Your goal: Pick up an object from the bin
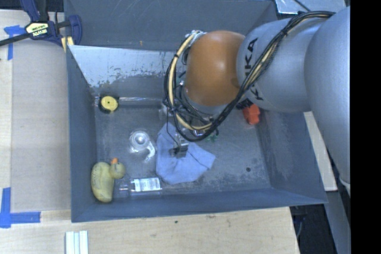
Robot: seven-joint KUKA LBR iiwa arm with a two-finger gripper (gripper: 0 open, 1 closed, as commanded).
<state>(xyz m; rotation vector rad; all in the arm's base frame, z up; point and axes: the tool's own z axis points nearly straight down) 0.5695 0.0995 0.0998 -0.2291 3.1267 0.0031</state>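
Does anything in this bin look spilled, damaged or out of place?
Nothing stands out. The blue cloth lies crumpled under the gripper, and a small clear bottle lies on its side beside the yellow duck; no spill.

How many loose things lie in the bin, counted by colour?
Yellow: 2, duck and round cap
Blue: 1, cloth
Orange: 1, small piece
Clear: 2, cup and small bottle
Total: 6
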